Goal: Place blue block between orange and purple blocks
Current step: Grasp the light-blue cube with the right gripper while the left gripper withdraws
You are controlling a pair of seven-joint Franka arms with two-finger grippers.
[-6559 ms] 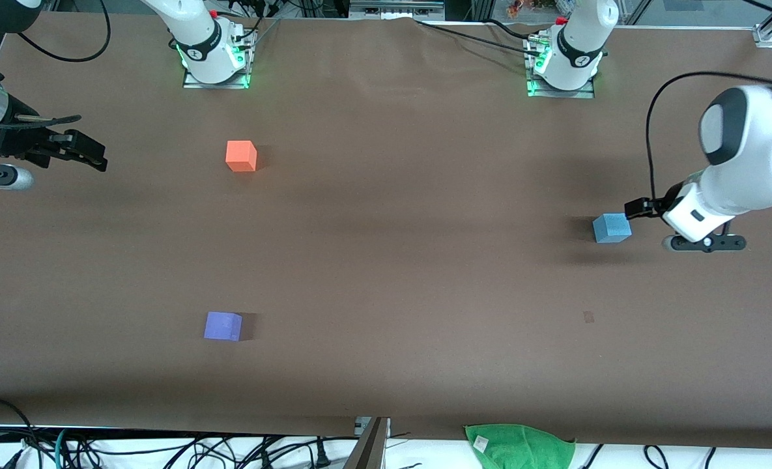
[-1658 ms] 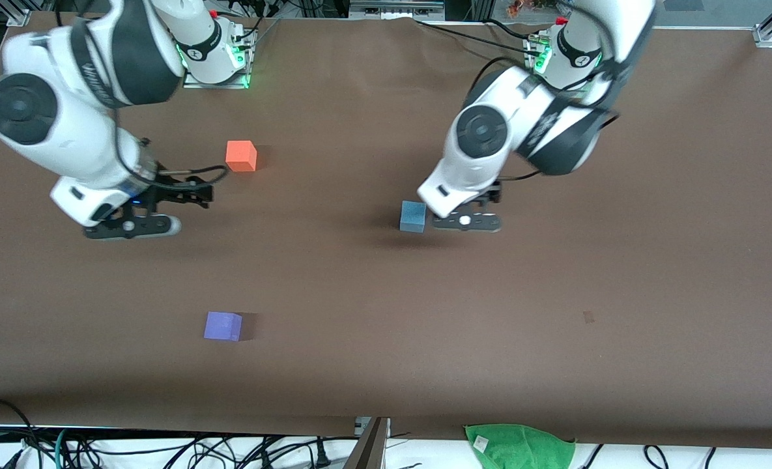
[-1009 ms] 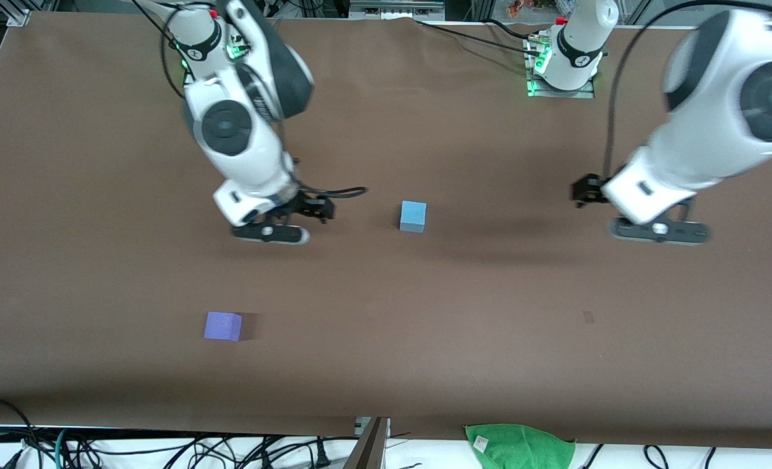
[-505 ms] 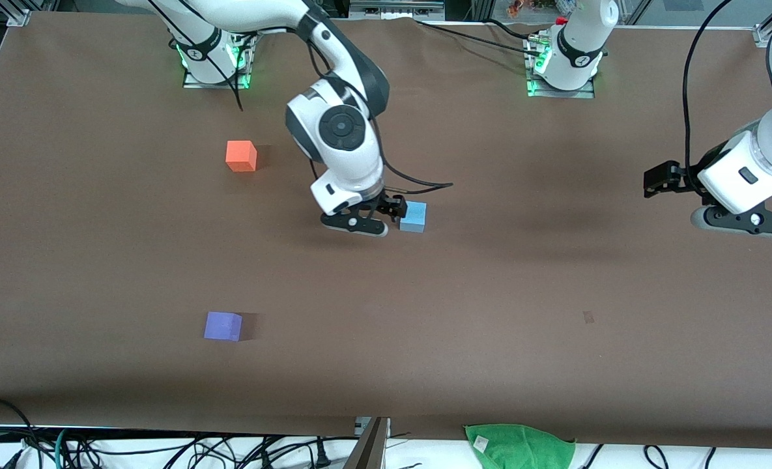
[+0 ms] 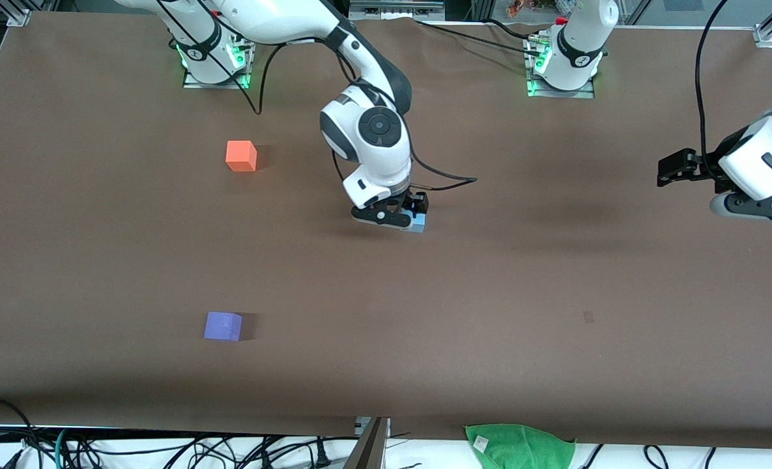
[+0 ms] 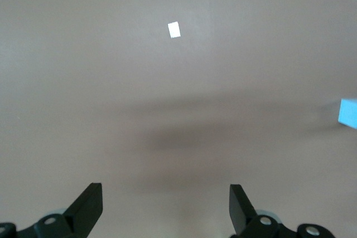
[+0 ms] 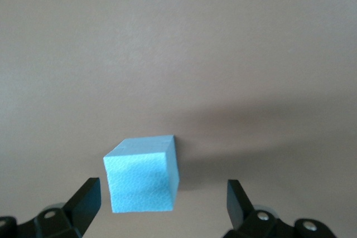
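Observation:
The blue block point(image 5: 420, 225) lies on the brown table point(image 5: 490, 312) near its middle, mostly hidden under my right gripper point(image 5: 415, 206). In the right wrist view the block point(image 7: 142, 174) sits between the open fingers, closer to one finger point(image 7: 83, 202), and neither finger touches it; the right gripper point(image 7: 162, 204) is empty. The orange block point(image 5: 241, 156) and the purple block point(image 5: 223, 326) lie toward the right arm's end, the purple one nearer the front camera. My left gripper point(image 5: 672, 170) hangs open and empty over the left arm's end, also seen in the left wrist view point(image 6: 164, 207).
A green cloth point(image 5: 519, 446) lies past the table's front edge. A small dark mark point(image 5: 588, 317) is on the table surface. In the left wrist view a small white patch point(image 6: 174, 29) shows on the table and the blue block point(image 6: 348, 112) sits at the frame's edge.
My left gripper set the blue block down near the table's middle and withdrew to its own end. My right gripper swept across and now straddles the blue block.

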